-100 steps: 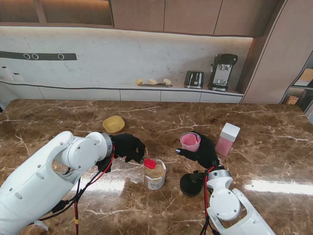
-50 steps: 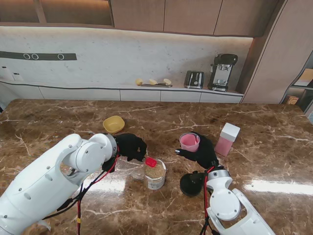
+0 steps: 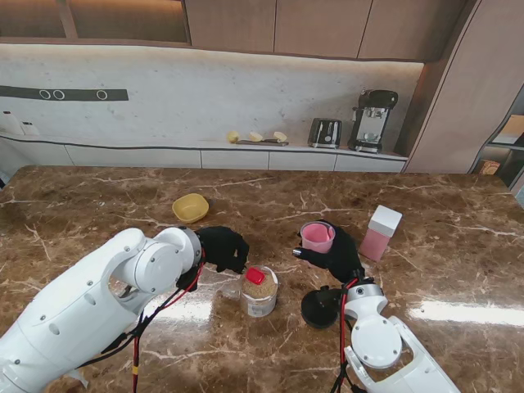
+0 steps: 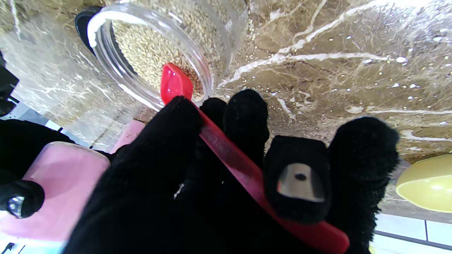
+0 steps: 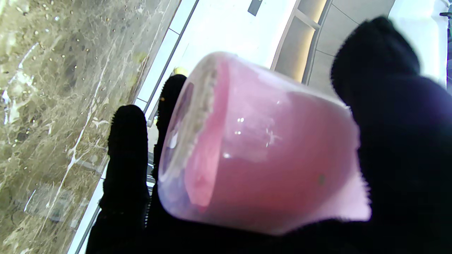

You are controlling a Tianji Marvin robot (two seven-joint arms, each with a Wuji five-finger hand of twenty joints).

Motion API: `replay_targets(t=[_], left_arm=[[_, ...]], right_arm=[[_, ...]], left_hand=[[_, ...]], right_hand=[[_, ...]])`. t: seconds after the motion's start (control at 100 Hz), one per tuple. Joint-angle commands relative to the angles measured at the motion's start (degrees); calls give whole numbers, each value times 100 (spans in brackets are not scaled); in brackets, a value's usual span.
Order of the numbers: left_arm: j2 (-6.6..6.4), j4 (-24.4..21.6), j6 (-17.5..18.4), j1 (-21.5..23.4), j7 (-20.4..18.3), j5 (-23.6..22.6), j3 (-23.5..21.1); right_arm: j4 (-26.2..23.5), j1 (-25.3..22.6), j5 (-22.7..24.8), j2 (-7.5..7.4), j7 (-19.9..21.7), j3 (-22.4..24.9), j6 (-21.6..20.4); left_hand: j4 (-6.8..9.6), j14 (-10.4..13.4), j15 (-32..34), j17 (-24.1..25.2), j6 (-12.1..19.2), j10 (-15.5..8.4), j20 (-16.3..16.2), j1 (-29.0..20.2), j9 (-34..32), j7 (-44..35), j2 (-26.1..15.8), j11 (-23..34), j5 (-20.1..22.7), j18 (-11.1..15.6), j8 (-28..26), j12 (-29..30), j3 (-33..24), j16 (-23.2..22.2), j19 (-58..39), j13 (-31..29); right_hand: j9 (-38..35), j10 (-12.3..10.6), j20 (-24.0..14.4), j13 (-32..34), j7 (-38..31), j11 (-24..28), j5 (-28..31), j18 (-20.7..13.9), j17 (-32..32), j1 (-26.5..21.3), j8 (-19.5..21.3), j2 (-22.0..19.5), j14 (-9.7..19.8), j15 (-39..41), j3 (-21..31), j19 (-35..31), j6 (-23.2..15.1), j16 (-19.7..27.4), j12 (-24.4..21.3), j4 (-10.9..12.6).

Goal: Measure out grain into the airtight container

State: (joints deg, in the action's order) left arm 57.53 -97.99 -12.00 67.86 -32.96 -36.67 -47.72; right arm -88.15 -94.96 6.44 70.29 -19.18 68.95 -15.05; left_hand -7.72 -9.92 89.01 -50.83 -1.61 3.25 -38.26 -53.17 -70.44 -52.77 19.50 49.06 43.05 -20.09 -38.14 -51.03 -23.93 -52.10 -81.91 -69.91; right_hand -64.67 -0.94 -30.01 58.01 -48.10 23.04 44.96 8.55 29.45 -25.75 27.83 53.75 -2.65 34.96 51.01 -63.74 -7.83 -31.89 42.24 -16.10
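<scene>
The left hand [image 3: 223,248] moves to the right, away from the table's left edge and toward the clear jar of grain [image 3: 259,292], across the three stand pictures. The red scoop [image 3: 255,276] it grips travels with it: a second ago its bowl sits at the jar's left rim, and now it lies over the grain inside the mouth, as the left wrist view [image 4: 175,83] shows. The white left forearm [image 3: 98,303] swings the same way and reaches farther in over the table.
</scene>
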Motion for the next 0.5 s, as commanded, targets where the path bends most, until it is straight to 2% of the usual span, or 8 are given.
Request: replay_targets(t=[0.0,0.05,0.49], left_arm=[[30,-9,-47,-28,6,-25,51],[30,-13,-37,-53,3,-65,87],[31,16,-28,-246,-6,-234,373]], right_arm=[[-3,-45,-29,23,81,6,-8],[4,-44,-17,20,86,10,-15],[33,-51,62,11,75,51,-64]], left_hand=[[-40,243,613,-227,158,-90,65,66,-461,-235,88,89,232,5,49,1,-342,34,-404,-287],[-79,239,637,-235,165,-105,115,182,-480,-249,140,68,232,19,84,2,-537,84,-425,-283],[-72,206,689,-303,120,-106,139,244,-565,-240,249,54,307,16,173,14,-690,103,-481,-285]], right_hand=[[-37,-317,-2,-141,-423,34,596,-45,-40,-773,97,-1085,309,-32,1207,82,-992,5,-25,8],[-34,-301,-5,-140,-420,34,594,-48,-39,-778,97,-1082,312,-32,1208,85,-996,5,-25,9],[-4,-314,-24,-164,-408,4,595,-34,-61,-825,101,-1057,318,-83,1210,133,-1006,20,-51,18]])
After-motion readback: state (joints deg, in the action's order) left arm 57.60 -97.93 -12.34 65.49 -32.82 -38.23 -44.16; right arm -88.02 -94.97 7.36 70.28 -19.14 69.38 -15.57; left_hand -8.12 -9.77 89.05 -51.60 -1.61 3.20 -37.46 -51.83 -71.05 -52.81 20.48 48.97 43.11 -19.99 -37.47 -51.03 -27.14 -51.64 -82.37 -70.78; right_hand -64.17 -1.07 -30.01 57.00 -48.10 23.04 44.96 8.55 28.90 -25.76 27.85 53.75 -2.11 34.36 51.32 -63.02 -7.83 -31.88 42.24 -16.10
